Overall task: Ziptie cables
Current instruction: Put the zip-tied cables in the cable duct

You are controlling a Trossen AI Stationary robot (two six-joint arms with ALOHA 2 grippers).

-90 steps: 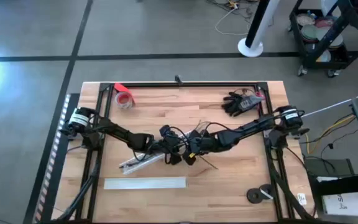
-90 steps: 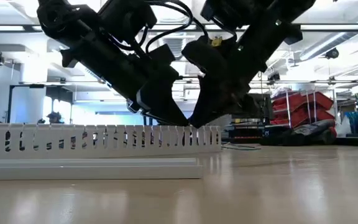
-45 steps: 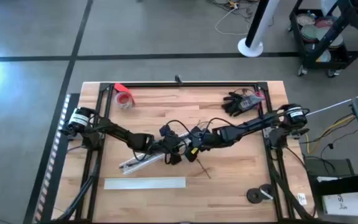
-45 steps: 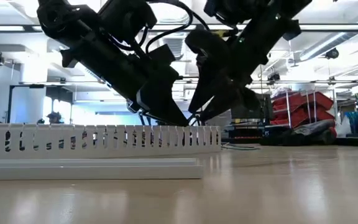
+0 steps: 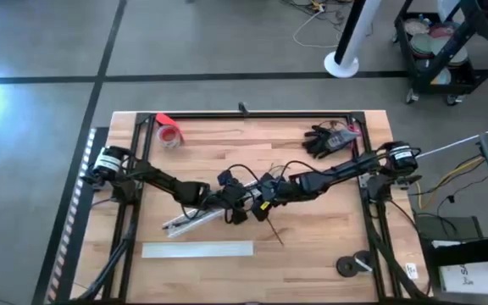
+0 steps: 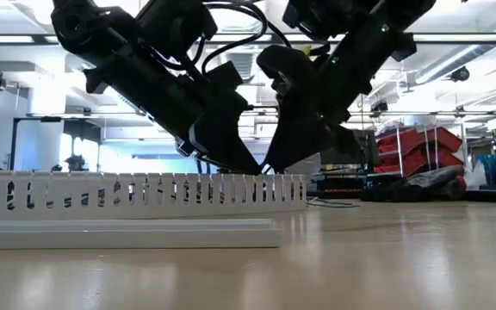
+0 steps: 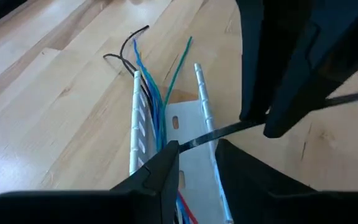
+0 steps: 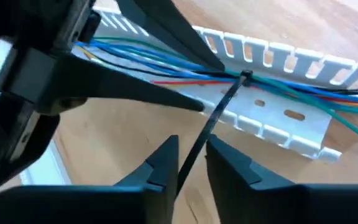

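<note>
The cables (image 8: pixel 166 62) lie bundled inside the slotted white cable duct (image 8: pixel 278 118), thin, limp and light. My right end effector (image 8: pixel 191 163) pinches the stiff black ziptie (image 8: pixel 219 115) tail just beside the duct; my left end effector (image 7: pixel 197 155) is open at the bundle.

From above I see a grey floor (image 5: pixel 49 51) crossed by dark lines, a white post (image 5: pixel 348 38) on a round base, and a black cart (image 5: pixel 447 42) at the far right. At surface level, ceiling strip lights (image 6: pixel 455 39) glow, with red bins (image 6: pixel 416 146) behind.
</note>
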